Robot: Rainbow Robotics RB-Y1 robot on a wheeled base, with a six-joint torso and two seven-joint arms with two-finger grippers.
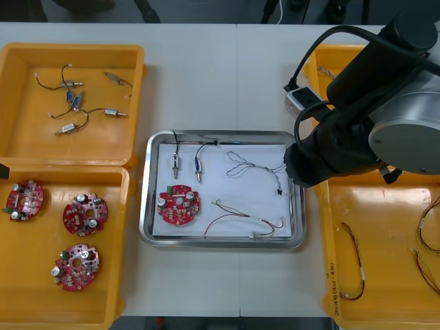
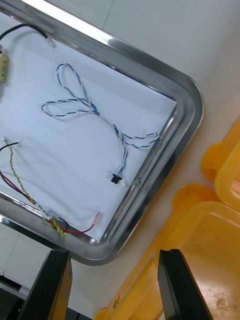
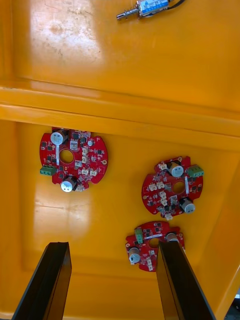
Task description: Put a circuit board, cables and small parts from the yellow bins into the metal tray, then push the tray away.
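The metal tray point(image 1: 222, 243), white inside, sits mid-table and holds a red circuit board point(image 1: 179, 204), two small metal parts point(image 1: 176, 164) on black cables, a twisted blue and white cable point(image 1: 253, 166) and a red and yellow cable point(image 1: 242, 218). My right arm point(image 1: 344, 137) hangs over the tray's right edge. In the right wrist view my right gripper point(image 2: 114, 287) is open with nothing between its fingers, above the tray's corner point(image 2: 187, 107) and a bin rim point(image 2: 200, 235); the blue and white cable point(image 2: 95, 107) lies ahead of it. My left gripper point(image 3: 112, 282) is open over three boards point(image 3: 73, 159).
On the left, the far yellow bin point(image 1: 20, 130) holds several small metal parts point(image 1: 72, 103), and the near bin point(image 1: 34, 261) holds three boards point(image 1: 84, 214). The right near bin point(image 1: 385, 220) holds red and yellow cables point(image 1: 354, 265). My right wrist camera point(image 1: 300, 101) sits by the right far bin.
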